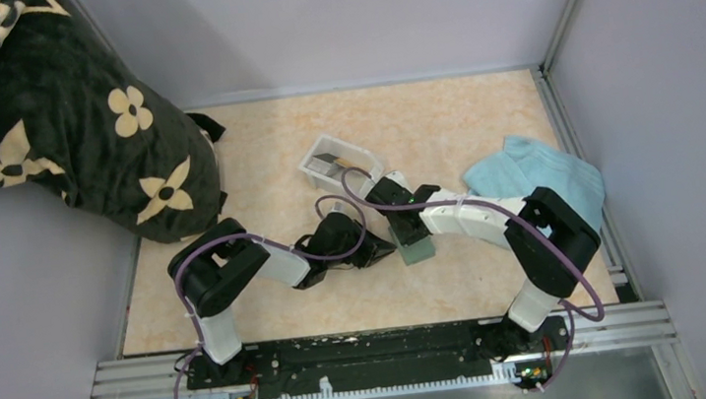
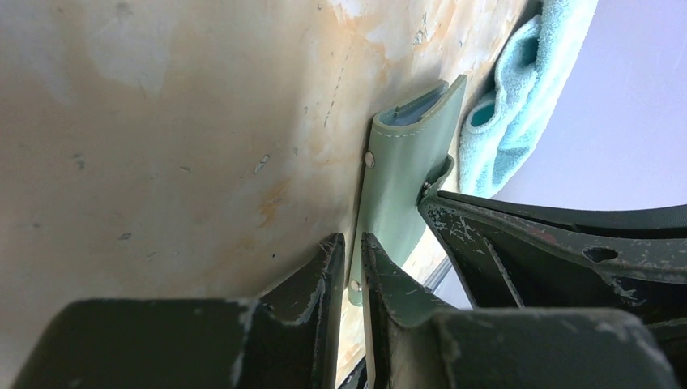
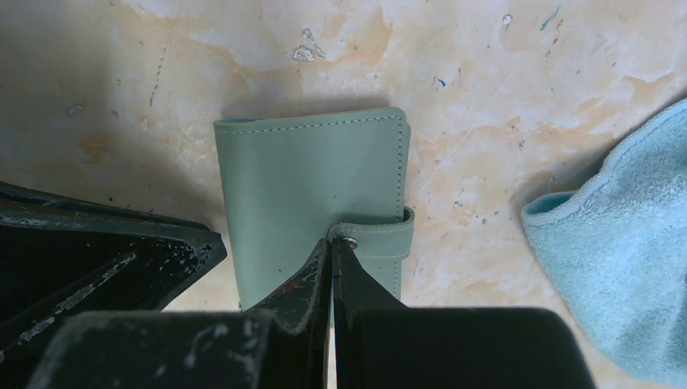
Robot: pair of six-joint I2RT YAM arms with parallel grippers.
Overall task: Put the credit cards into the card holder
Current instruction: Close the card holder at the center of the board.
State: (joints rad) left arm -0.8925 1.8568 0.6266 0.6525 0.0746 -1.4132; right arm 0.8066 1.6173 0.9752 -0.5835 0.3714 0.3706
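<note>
At the near side of the table [image 1: 440,121], both arms reach inward and meet over the holder [image 3: 308,178], which lies closed, green side up, about mid-table.

The left gripper [image 2: 350,243] comes in low from the left. Its jaws stand nearly together, with only a thin slit between the fingers [image 2: 324,271]. The holder's edge, with a small stud on it, runs into that slit, so the gripper appears clamped on that edge. In the right wrist view its dark body touches the holder's left side.

The right gripper [image 3: 332,247] comes in from the other side and is also drawn almost shut. Its tips sit at the end of the strap [image 3: 381,231] that wraps round the holder's right edge, right by the snap [image 3: 350,241]. They seem to nip the strap's end, though how firmly is hard to tell. The left wrist view shows a sliver of pale blue at the holder's far end.

Just beyond the grippers stands a white tray [image 1: 311,169], apart from the holder. The cards [image 1: 330,160] lie inside it; a dark one shows, and the rest are too small to make out. To the right, near the wall, a light blue towel [image 1: 535,175] lies crumpled. In the far left corner is a heap of dark cloth [image 1: 54,122] with cream flowers.
</note>
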